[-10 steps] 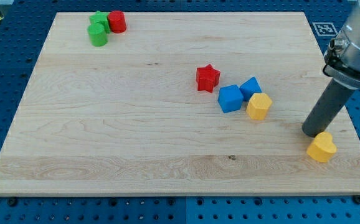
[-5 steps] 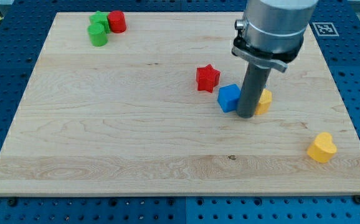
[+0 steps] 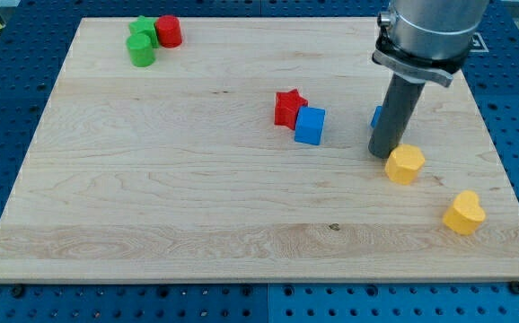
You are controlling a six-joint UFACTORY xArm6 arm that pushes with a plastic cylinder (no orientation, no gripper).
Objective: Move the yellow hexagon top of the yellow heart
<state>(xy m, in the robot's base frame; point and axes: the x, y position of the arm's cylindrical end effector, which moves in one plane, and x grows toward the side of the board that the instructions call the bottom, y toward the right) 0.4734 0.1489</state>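
Observation:
The yellow hexagon (image 3: pixel 405 164) lies on the wooden board at the view's right. The yellow heart (image 3: pixel 464 213) lies below and to the right of it, near the board's lower right corner, with a gap between them. My tip (image 3: pixel 382 153) stands on the board at the hexagon's upper left edge, touching or nearly touching it. The rod hides most of a blue block (image 3: pixel 378 117) behind it.
A red star (image 3: pixel 287 107) and a blue cube (image 3: pixel 310 126) touch each other left of my tip. A green star (image 3: pixel 141 30), a green cylinder (image 3: pixel 140 50) and a red cylinder (image 3: pixel 169 31) cluster at the top left corner. The board's right edge (image 3: pixel 502 170) runs near the heart.
My tip went from beside the heart to the block cluster, then right. The yellow hexagon slid down and right towards the heart. The blue cube and red star shifted left.

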